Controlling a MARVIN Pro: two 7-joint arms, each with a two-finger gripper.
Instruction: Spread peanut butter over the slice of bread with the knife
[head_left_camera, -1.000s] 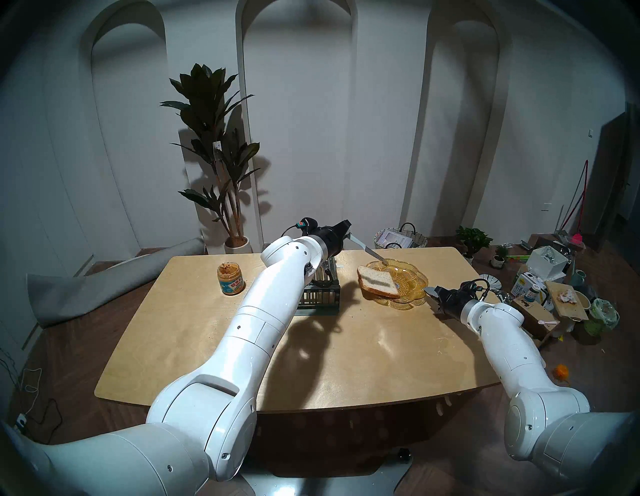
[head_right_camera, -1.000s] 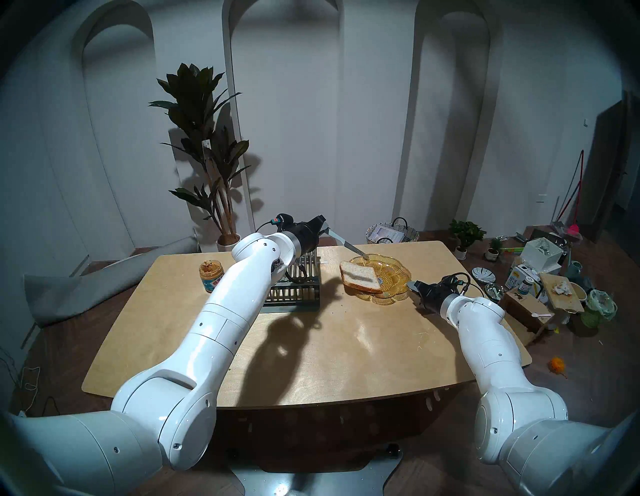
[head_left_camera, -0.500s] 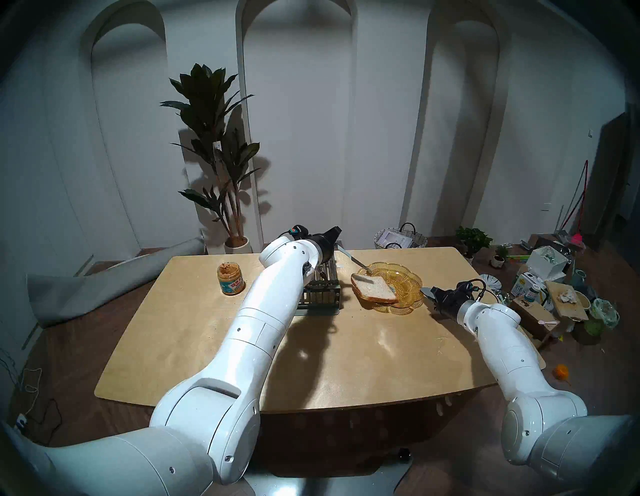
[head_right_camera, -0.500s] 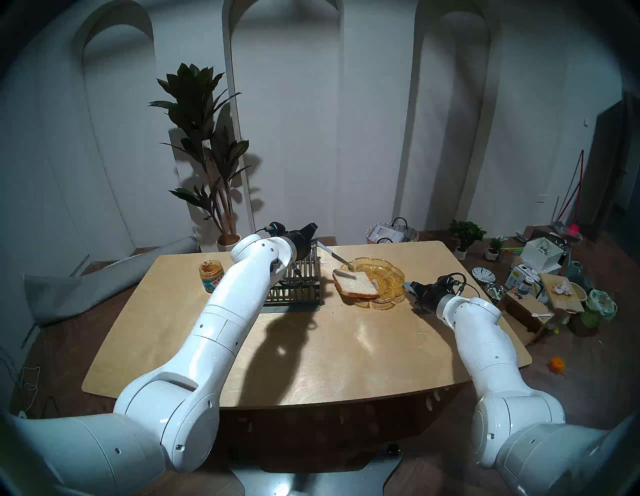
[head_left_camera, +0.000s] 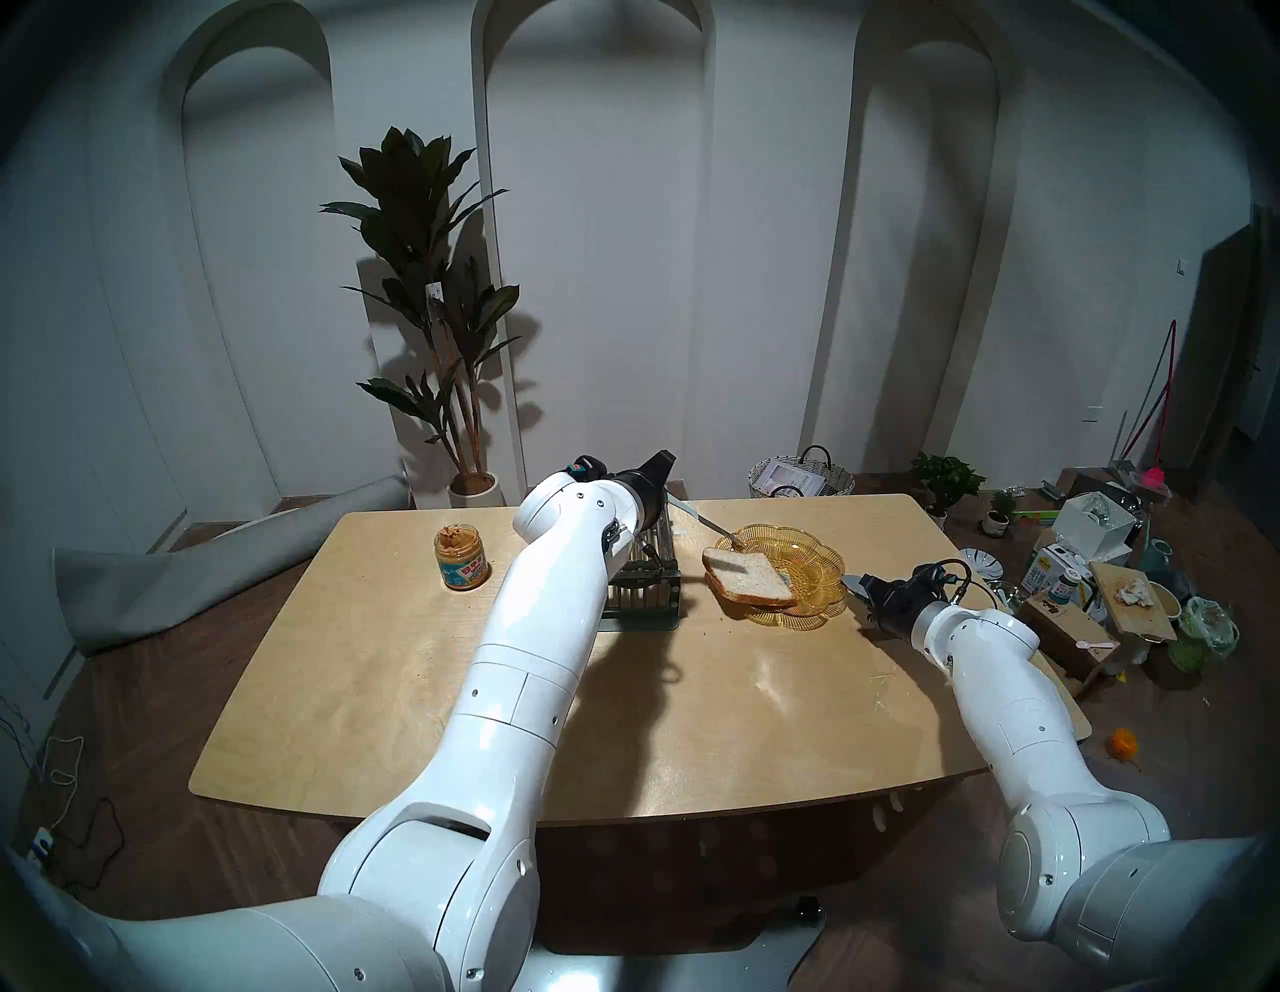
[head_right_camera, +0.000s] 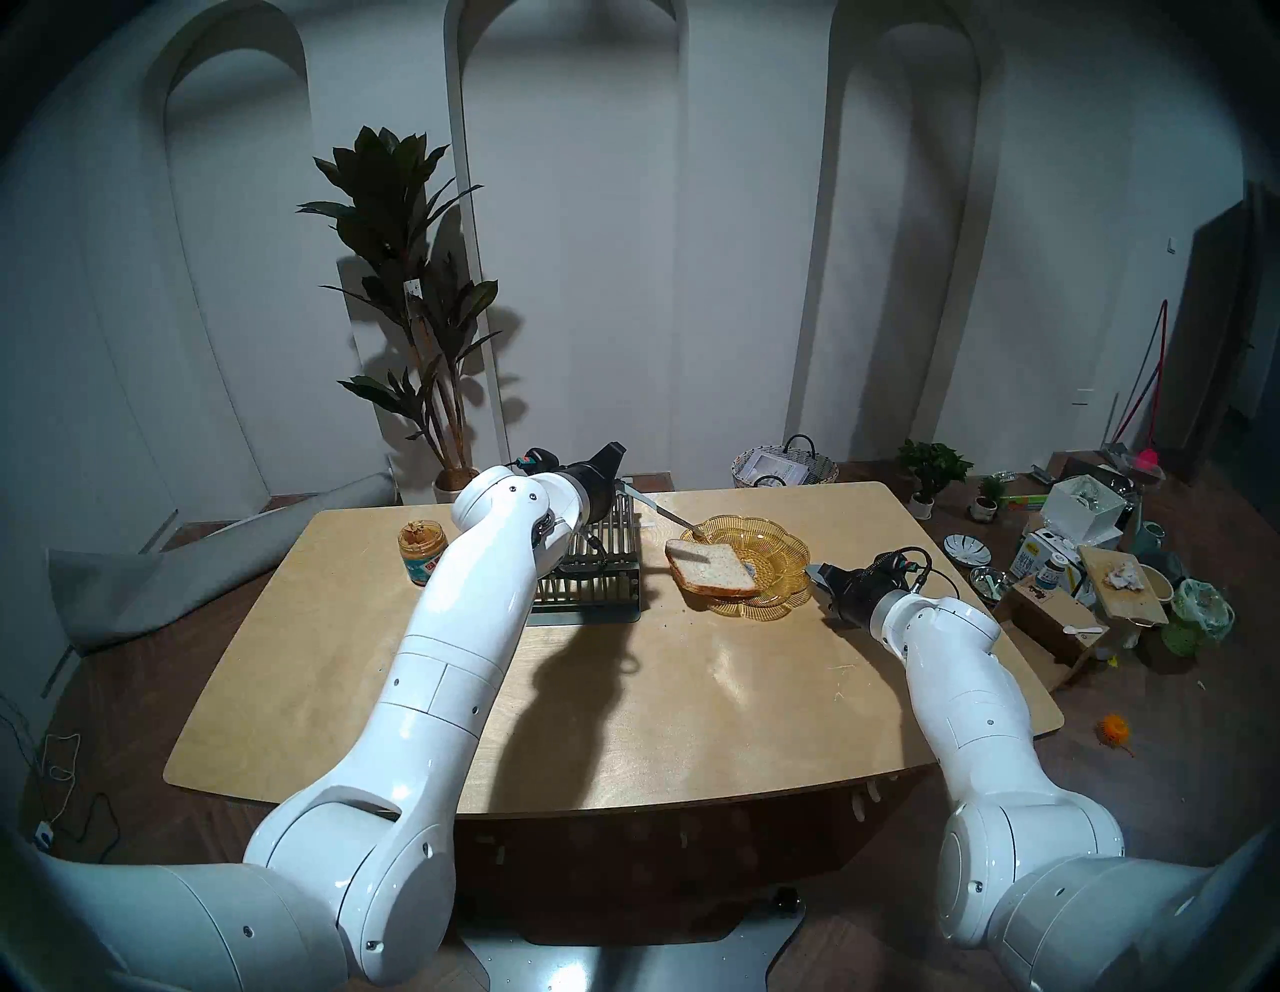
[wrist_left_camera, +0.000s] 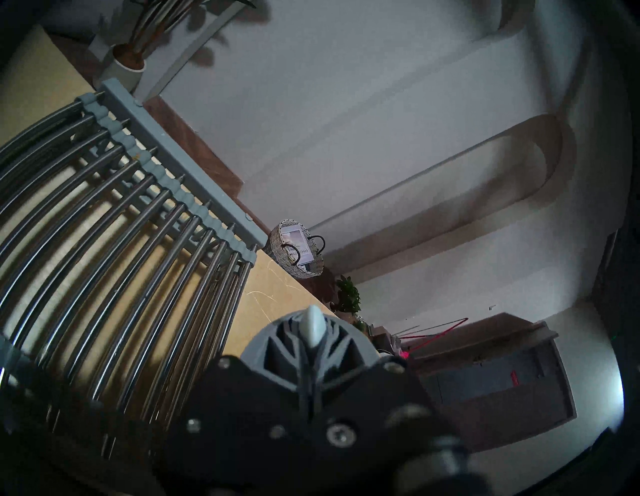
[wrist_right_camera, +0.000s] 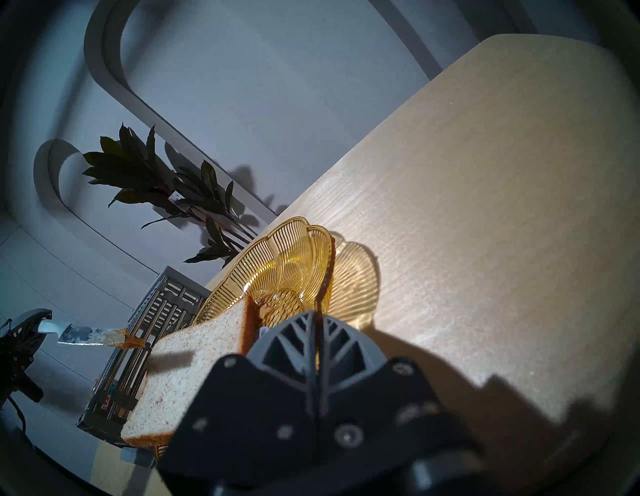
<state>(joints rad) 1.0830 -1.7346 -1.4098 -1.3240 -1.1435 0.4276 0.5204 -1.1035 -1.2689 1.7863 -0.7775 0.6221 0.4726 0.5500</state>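
the left arm reaches over the grey rack (head_left_camera: 643, 582), its left gripper (head_left_camera: 666, 463) pointing forward and a little downward, clamped tight on the pale handle of the knife (head_left_camera: 706, 524) (the handle end pokes out between the closed fingers (wrist_left_camera: 277, 343) in the left wrist view). the blade slants down to the right, its tip smeared with brown peanut butter (wrist_right_camera: 133, 342), held just above the far left corner of the slice of bread (head_left_camera: 747, 576); whether it touches the crumb i cannot tell. the right arm lies low along the table (head_left_camera: 692, 720), and its right gripper (head_left_camera: 853, 580) is pinched on the near right rim of the amber plate (head_left_camera: 814, 554). the bread rests tilted in the plate, its left edge hanging out past the rim. the open jar (head_left_camera: 460, 558) at the table's left holds tan paste, well apart from the plate. against a second ago, plate and bread sit further left, the knife tip has come back from over the plate's far rim to the bread's corner, and the left wrist has rolled and drawn back.
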